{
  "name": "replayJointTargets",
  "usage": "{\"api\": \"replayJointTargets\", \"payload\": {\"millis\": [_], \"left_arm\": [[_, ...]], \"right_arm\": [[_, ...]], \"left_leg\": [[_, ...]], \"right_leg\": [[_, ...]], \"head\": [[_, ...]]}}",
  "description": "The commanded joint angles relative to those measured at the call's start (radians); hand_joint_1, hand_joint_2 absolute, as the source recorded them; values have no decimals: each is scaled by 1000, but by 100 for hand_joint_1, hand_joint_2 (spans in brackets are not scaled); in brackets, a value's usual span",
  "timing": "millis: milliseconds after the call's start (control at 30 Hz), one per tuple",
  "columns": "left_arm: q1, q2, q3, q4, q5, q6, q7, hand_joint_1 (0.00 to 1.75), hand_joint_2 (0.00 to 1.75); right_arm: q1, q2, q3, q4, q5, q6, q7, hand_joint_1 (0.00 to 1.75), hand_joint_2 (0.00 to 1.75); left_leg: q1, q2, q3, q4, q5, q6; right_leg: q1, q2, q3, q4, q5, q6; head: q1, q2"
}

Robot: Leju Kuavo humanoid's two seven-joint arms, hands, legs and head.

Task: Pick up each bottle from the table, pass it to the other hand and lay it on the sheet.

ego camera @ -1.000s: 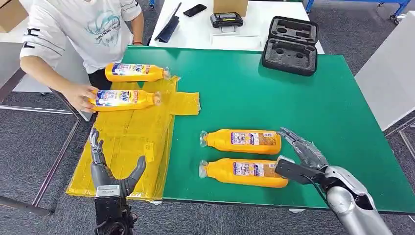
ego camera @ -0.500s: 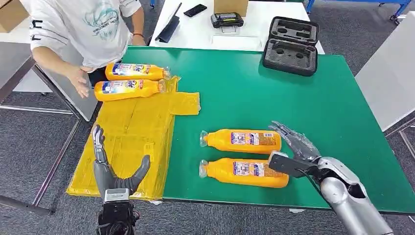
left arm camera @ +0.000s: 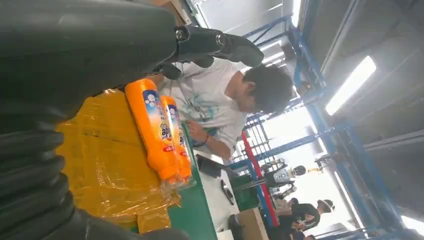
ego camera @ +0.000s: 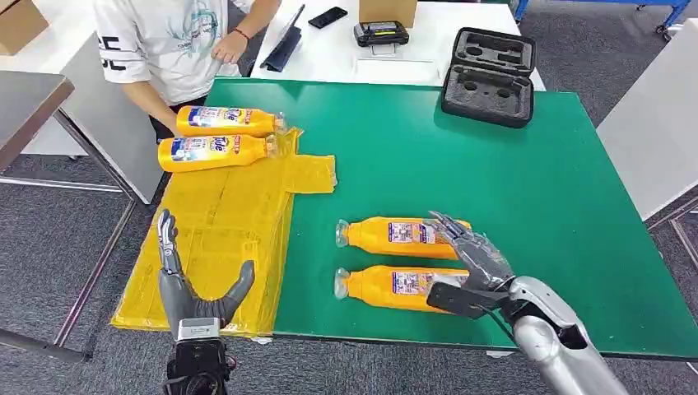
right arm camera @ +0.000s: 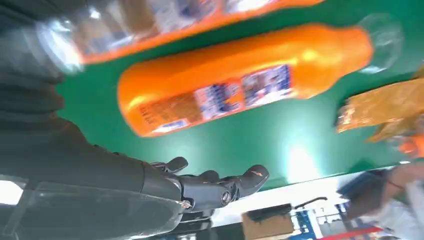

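Two orange bottles lie side by side on the green table (ego camera: 535, 164), caps pointing left: a far one (ego camera: 395, 236) and a near one (ego camera: 387, 288). My right hand (ego camera: 467, 267) hovers open over their base ends, its fingers spread above the far bottle and its thumb by the near one. In the right wrist view the far bottle (right arm camera: 245, 82) lies beyond the dark fingers (right arm camera: 220, 187), which hold nothing. My left hand (ego camera: 193, 284) stands open and upright over the near edge of the yellow sheet (ego camera: 222, 230). At the sheet's far end lie two more bottles (ego camera: 226, 121) (ego camera: 212, 151).
A person (ego camera: 177, 41) stands at the table's far left corner, arms drawn back from the bottles. A black foam case (ego camera: 489, 76) sits at the far edge. Behind it a white table (ego camera: 329, 53) carries a phone, a device and a box.
My right hand has slid left, from beside the bottles' bases to over them. The person has let go of the second bottle on the sheet and pulled back. My left hand has barely moved.
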Motion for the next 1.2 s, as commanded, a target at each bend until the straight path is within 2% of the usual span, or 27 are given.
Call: {"api": "replayJointTargets", "payload": {"millis": [33,200,267,300,367,433,467,600,667,800,900,933,967,1000,1167,1200], "left_arm": [[-35,15,-21,35,-10,21,30,0,175],[-41,-1,-25,21,-43,21,65,0,175],[-35,12,-38,16,-53,21,82,0,175],[-34,16,-42,18,-53,21,86,0,175],[-33,23,-48,27,-51,21,88,0,175],[-34,26,-52,33,-49,21,91,0,175],[-35,29,-55,36,-46,21,94,0,175],[-35,39,-59,54,-28,21,94,0,175],[-29,36,-57,58,-24,21,92,0,175],[-19,33,-55,55,-25,21,90,0,175],[-16,33,-55,51,-25,21,90,0,175],[-16,33,-55,51,-25,21,90,0,175],[-16,34,-54,50,-25,21,91,0,175],[-15,34,-53,51,-25,21,91,0,175],[-15,45,-58,60,-10,21,90,0,175],[-17,47,-60,62,-9,21,89,0,175]], "right_arm": [[47,60,26,-54,30,-6,5,0,175],[36,108,55,-49,65,-11,25,0,175],[76,106,43,-73,81,-12,43,0,175],[94,107,33,-82,89,-13,53,0,175],[117,100,19,-86,98,-13,67,0,175],[121,96,6,-79,100,-5,76,0,175],[115,85,1,-65,95,6,83,0,175],[73,15,-23,5,30,36,66,0,175],[54,-1,-33,41,8,46,59,0,175],[29,-2,-35,79,1,48,56,0,175],[25,5,-32,86,1,48,55,0,175],[24,6,-32,88,1,47,59,0,175],[22,4,-32,90,1,46,66,0,175],[22,3,-34,92,1,46,69,0,175],[32,-19,-45,119,-22,58,79,0,175],[43,-19,-45,117,-20,61,81,0,175]], "left_leg": [[1,0,4,-1,-1,-1],[1,2,6,-1,-2,-2],[1,1,3,-1,-1,-1],[1,0,5,-1,-2,-2],[1,-2,4,-1,-1,-1],[1,-2,9,-1,-3,-2],[0,0,3,-1,-1,-1],[0,0,7,-1,-2,-1],[0,0,4,-1,-1,-1],[0,2,7,-1,-2,-1],[0,1,3,-1,-1,-1],[0,2,10,-2,-3,-2],[0,1,4,-1,-1,-1],[0,2,7,-2,-2,-2],[0,0,4,-1,-1,-1],[0,0,8,-1,-2,-1]], "right_leg": [[1,0,4,-1,-1,-1],[1,2,6,-1,-2,-2],[1,1,2,-1,-1,-1],[1,1,5,-1,-2,-2],[1,-1,4,-1,-2,-1],[1,-2,10,-2,-4,-3],[0,0,3,-1,-1,-1],[0,1,7,-1,-2,-2],[0,0,4,-1,-1,-1],[0,3,7,-2,-1,-2],[0,1,3,-2,0,-1],[1,2,10,-3,-2,-2],[0,1,4,-1,0,-1],[0,2,7,-2,-1,-2],[0,1,4,-2,0,-1],[1,1,8,-2,-2,-1]], "head": [[0,0],[0,0],[0,0],[0,0],[0,0],[0,0],[0,0],[0,0],[0,0],[0,0],[0,0],[0,0],[0,0],[0,0],[0,0],[0,0]]}}
